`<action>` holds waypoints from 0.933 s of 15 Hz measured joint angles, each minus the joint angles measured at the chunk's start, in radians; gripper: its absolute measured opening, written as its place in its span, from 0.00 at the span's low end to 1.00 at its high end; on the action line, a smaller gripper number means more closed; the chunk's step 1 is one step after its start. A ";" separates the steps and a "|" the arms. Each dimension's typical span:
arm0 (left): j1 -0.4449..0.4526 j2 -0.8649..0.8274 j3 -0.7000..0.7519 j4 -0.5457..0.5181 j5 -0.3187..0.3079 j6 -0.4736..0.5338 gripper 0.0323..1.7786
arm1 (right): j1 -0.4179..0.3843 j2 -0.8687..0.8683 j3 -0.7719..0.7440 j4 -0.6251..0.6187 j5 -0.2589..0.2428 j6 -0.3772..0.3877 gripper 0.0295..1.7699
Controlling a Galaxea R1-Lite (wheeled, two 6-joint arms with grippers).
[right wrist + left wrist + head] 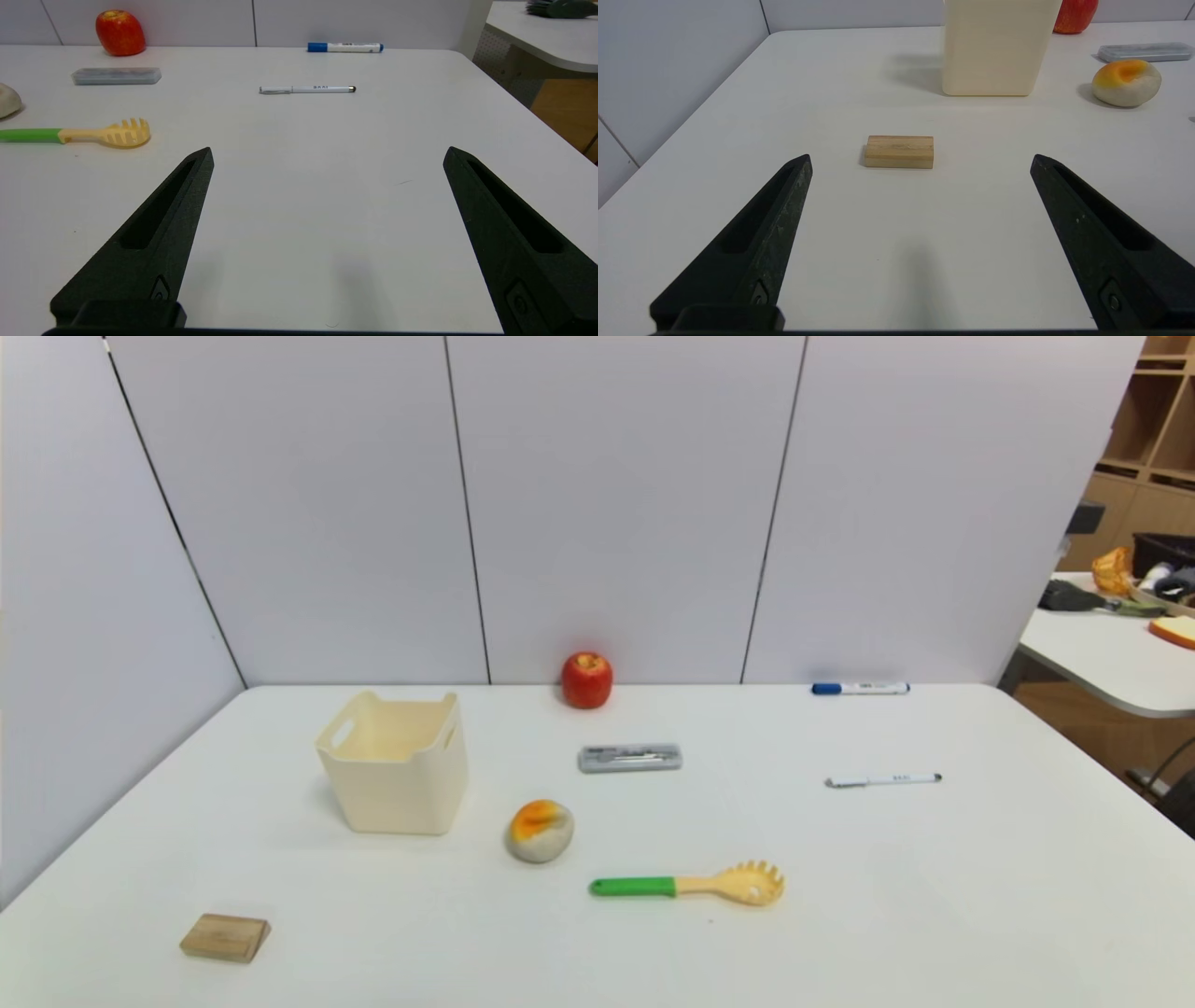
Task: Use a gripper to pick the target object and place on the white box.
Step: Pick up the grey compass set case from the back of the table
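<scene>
- So far nothing has been picked up: the left gripper [920, 161] and right gripper [327, 154] are held low at the near table edge, jaws spread wide and empty.
- Farther off, the white box [397, 765] is seen standing empty.
- Beyond, mid-table, the grey case [630, 758] lies flat, well apart from both; reach, grasp and placement remain.
</scene>
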 joint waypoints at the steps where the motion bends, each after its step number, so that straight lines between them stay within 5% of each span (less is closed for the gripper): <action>1: 0.000 0.000 0.000 0.000 0.000 0.000 0.95 | 0.000 0.000 0.000 0.000 0.000 0.000 0.96; 14: 0.000 0.000 0.000 0.000 0.001 -0.003 0.95 | 0.000 0.000 0.000 0.000 0.000 0.001 0.96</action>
